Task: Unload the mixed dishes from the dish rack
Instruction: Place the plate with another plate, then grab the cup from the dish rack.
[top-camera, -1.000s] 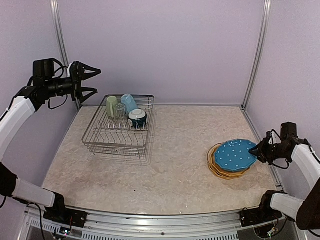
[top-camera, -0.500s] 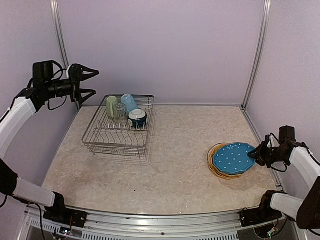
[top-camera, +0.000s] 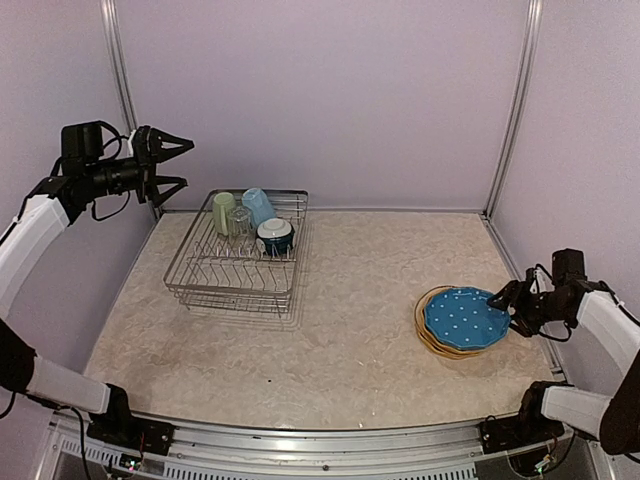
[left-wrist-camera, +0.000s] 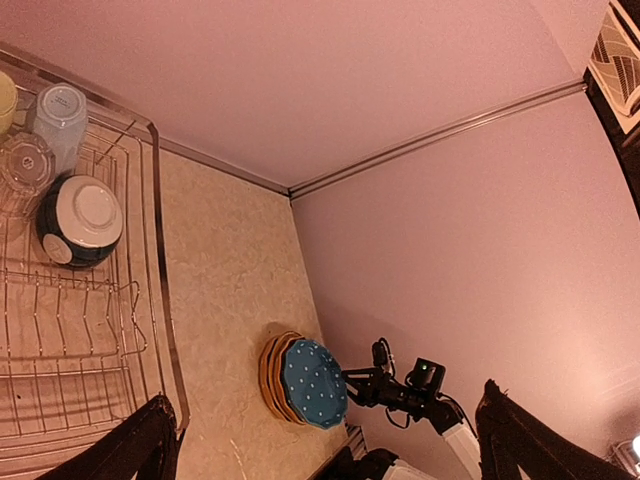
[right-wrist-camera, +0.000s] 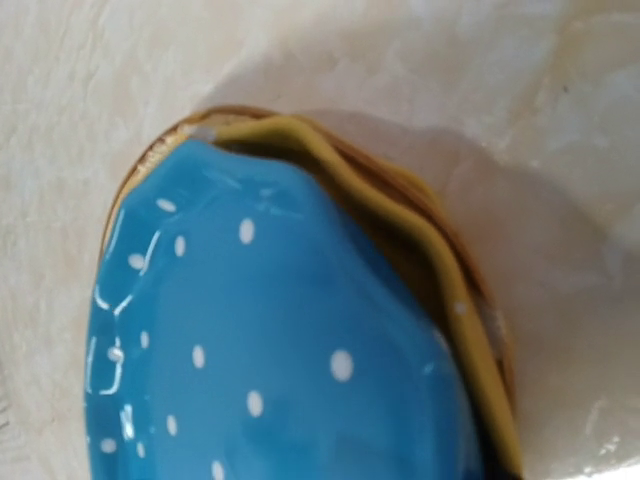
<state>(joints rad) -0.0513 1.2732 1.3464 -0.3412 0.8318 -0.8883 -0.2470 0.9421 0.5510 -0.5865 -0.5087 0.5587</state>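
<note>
The dish rack stands at the back left, holding a light green mug, a light blue mug, a clear glass and a dark-teal bowl. The blue white-dotted plate lies on top of a stack with an orange-yellow plate under it, at the right. My right gripper is open at the plate's right edge, holding nothing; its fingers are out of the right wrist view. My left gripper hangs open, high above and left of the rack. The left wrist view shows the bowl and the plates.
The rack's front rows of prongs hold nothing. Purple walls close in the back and both sides, with metal posts in the corners. The plate stack sits near the right wall about midway between the table's front and back edges.
My right gripper has opened and let go of the blue plate, which has dropped from a tilt to lie flat on the stack. The left arm drifted slightly left.
</note>
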